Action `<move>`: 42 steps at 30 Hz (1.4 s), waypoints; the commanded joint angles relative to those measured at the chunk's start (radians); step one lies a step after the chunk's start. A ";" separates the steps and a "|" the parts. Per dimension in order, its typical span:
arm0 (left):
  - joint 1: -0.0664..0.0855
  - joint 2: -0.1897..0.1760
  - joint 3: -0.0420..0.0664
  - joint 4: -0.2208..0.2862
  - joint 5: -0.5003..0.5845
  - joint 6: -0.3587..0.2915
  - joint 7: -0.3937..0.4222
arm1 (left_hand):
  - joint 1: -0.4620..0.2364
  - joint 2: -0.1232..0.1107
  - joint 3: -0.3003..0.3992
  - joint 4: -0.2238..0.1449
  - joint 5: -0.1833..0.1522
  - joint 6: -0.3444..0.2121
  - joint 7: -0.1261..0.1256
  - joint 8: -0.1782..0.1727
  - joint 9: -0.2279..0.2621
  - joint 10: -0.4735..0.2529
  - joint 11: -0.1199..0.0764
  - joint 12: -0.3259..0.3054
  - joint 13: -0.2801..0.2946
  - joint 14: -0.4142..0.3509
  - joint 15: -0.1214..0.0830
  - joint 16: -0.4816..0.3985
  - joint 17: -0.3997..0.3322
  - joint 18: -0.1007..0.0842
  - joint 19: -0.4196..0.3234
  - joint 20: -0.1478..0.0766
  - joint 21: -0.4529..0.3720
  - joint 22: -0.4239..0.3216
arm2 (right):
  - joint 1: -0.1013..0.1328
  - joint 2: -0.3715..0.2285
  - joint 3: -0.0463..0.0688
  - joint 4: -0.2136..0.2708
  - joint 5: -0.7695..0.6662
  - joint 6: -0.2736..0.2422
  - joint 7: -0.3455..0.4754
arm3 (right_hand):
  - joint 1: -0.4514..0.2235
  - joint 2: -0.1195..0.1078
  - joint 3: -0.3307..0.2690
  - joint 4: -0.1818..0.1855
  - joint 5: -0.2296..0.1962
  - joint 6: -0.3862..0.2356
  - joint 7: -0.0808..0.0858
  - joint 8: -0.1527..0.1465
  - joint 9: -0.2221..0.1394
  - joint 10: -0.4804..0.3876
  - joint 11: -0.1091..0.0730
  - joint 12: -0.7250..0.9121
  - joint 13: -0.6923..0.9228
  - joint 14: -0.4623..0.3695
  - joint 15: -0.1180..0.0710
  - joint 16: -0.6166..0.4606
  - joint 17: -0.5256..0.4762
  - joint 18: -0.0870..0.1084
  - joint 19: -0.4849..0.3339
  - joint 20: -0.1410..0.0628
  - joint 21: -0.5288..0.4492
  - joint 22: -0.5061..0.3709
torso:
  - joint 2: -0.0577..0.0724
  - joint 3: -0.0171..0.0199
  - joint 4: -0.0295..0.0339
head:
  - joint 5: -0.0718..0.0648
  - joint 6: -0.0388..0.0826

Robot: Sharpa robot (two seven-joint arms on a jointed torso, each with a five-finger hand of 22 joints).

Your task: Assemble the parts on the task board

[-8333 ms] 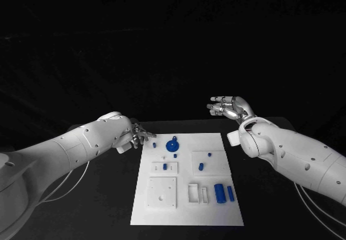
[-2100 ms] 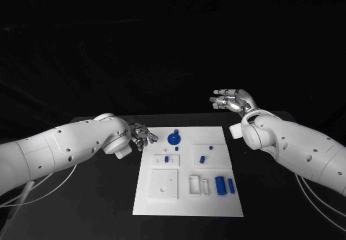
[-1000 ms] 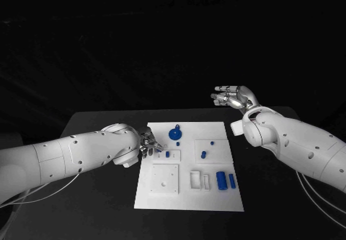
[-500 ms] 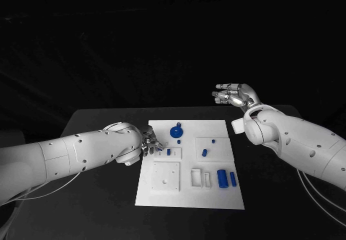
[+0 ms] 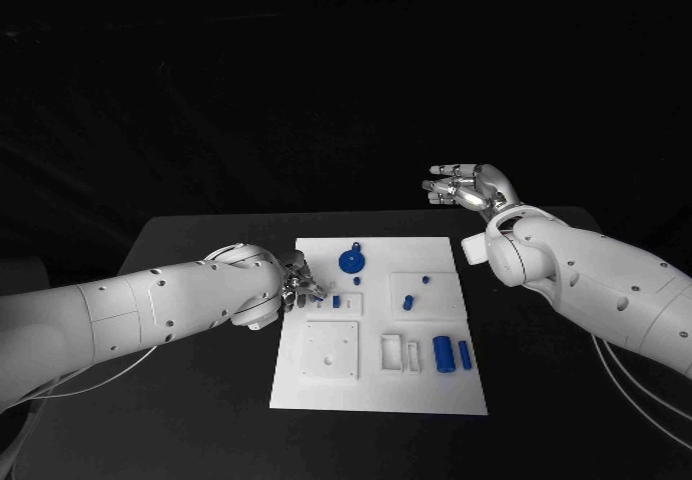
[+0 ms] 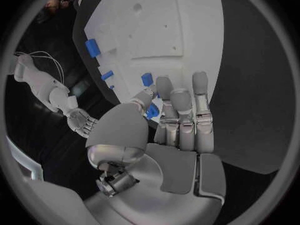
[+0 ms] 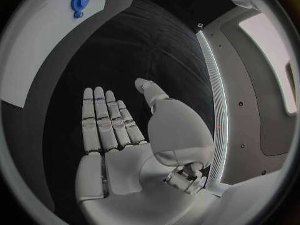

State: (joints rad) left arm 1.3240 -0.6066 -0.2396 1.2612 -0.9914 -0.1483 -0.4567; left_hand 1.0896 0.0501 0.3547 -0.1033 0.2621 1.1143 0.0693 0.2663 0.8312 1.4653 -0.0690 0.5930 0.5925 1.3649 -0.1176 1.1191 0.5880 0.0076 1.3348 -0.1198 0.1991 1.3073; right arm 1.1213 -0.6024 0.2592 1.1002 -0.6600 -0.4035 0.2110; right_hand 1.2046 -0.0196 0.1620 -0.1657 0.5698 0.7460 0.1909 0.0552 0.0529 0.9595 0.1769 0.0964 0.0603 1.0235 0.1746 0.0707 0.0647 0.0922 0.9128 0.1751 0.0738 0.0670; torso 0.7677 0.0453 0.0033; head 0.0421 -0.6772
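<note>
The white task board (image 5: 433, 392) lies in the middle of the black table. My left hand (image 5: 299, 285) hovers at the board's left edge, beside a small white block with a blue piece (image 5: 336, 300). In the left wrist view the left hand (image 6: 169, 130) pinches a small blue peg (image 6: 152, 111) between thumb and finger, the other fingers stretched over the board (image 6: 187, 30). A blue round disc (image 5: 351, 262) sits at the far end, and two blue cylinders (image 5: 443, 354) lie near the right edge. My right hand (image 5: 469, 187) is raised beyond the far right corner, open and empty.
A square white plate (image 5: 330, 350) and a white slot holder (image 5: 400, 353) stand on the near half of the board. Another white block (image 5: 411, 297) carries two small blue parts. In the right wrist view, the disc (image 7: 80, 0) lies far from the right hand (image 7: 125, 135).
The left hand has moved from outside the board's far left edge in to the small white block; the blue peg that lay there is gone from the board. The right hand has barely moved.
</note>
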 commanded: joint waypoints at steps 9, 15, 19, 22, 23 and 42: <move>-0.006 -0.008 0.000 0.020 -0.026 0.015 0.017 | 0.001 0.011 0.029 -0.030 0.003 0.103 -0.099 0.005 0.002 0.015 -0.008 -0.001 0.001 0.007 -0.001 -0.008 0.001 0.011 0.001 -0.003 0.007 0.017 | 0.000 -0.003 0.000 0.002 -0.010 0.015 0.006 | -0.010 0.002 0.008 0.003 0.004 -0.004 0.001 -0.003 -0.001 -0.003 0.002 0.002 -0.001 -0.006 -0.002 -0.005 -0.002 0.013 -0.008 -0.001 -0.004 -0.001 | 0.000 -0.0003 0.0021 | -0.001 0.001; -0.008 -0.002 0.000 0.012 -0.040 0.018 0.025 | 0.001 0.011 0.029 -0.030 0.003 0.103 -0.099 0.005 0.002 0.015 -0.008 -0.001 0.001 0.007 -0.001 -0.008 0.001 0.011 0.001 -0.003 0.007 0.017 | 0.000 -0.001 0.000 0.002 -0.010 0.016 0.006 | -0.010 0.002 0.008 0.003 0.004 -0.004 0.001 -0.003 -0.001 -0.003 0.002 0.002 -0.001 -0.006 -0.002 -0.005 -0.002 0.013 -0.008 -0.001 -0.004 -0.001 | 0.000 -0.0002 -0.0010 | 0.000 0.001; -0.011 0.001 0.000 0.006 -0.052 0.028 0.027 | 0.002 0.011 0.029 -0.028 0.003 0.102 -0.099 0.005 0.003 0.014 -0.008 -0.001 0.001 0.007 -0.001 -0.009 0.001 0.010 0.000 -0.004 0.007 0.017 | 0.000 -0.001 0.000 0.002 -0.009 0.016 0.006 | -0.010 0.002 0.008 0.003 0.004 -0.004 0.001 -0.003 -0.001 -0.003 0.002 0.002 -0.001 -0.006 -0.002 -0.005 -0.002 0.013 -0.008 -0.001 -0.004 -0.001 | 0.000 0.0010 -0.0004 | 0.000 0.001; -0.013 0.002 0.000 0.003 -0.056 0.037 0.027 | 0.002 0.011 0.029 -0.028 0.003 0.102 -0.099 0.005 0.003 0.014 -0.008 -0.001 0.001 0.007 -0.001 -0.009 0.001 0.010 0.000 -0.004 0.007 0.017 | 0.000 -0.001 0.000 0.002 -0.009 0.016 0.006 | -0.011 0.002 0.009 0.004 0.006 -0.004 0.000 -0.003 -0.001 -0.003 0.002 0.002 -0.001 -0.005 -0.002 -0.005 -0.002 0.013 -0.007 -0.001 -0.004 -0.001 | 0.001 0.0010 -0.0005 | 0.000 0.000; -0.014 0.002 0.000 0.002 -0.056 0.039 0.027 | 0.002 0.011 0.029 -0.028 0.003 0.102 -0.099 0.005 0.003 0.014 -0.008 -0.001 0.001 0.007 -0.001 -0.009 0.001 0.010 0.000 -0.004 0.007 0.017 | 0.000 -0.001 0.000 0.002 -0.009 0.016 0.006 | -0.011 0.002 0.009 0.004 0.006 -0.004 0.000 -0.003 -0.001 -0.003 0.002 0.002 -0.001 -0.005 -0.002 -0.005 -0.002 0.013 -0.007 -0.001 -0.004 -0.001 | 0.001 0.0010 -0.0005 | 0.000 0.000; -0.017 0.002 0.000 -0.006 -0.059 0.057 0.027 | 0.005 0.013 0.030 -0.025 -0.001 0.096 -0.098 0.008 0.008 0.010 -0.007 0.000 0.003 0.005 -0.001 -0.013 0.001 0.008 -0.001 -0.006 0.007 0.017 | -0.001 -0.001 0.000 0.001 -0.006 0.019 0.007 | -0.011 0.002 0.009 0.004 0.006 -0.004 0.000 -0.003 -0.001 -0.003 0.002 0.002 -0.001 -0.005 -0.002 -0.005 -0.002 0.013 -0.007 -0.001 -0.004 -0.001 | 0.001 0.0000 0.0013 | -0.004 -0.003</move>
State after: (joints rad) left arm 1.3079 -0.6053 -0.2394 1.2541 -1.0459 -0.1118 -0.4398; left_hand 1.0910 0.0516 0.3545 -0.1035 0.2621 1.1136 0.0686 0.2701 0.8388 1.4647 -0.0693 0.5930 0.5943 1.3665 -0.1155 1.1106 0.5875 0.0076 1.3348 -0.1198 0.2028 1.3076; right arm 1.1210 -0.6039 0.2592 1.0999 -0.6601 -0.4003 0.2104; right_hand 1.2046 -0.0196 0.1650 -0.1626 0.5695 0.7460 0.1909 0.0552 0.0529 0.9595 0.1769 0.0964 0.0603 1.0235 0.1746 0.0706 0.0647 0.0922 0.9128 0.1751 0.0738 0.0670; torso 0.7683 0.0453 0.0033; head 0.0393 -0.6800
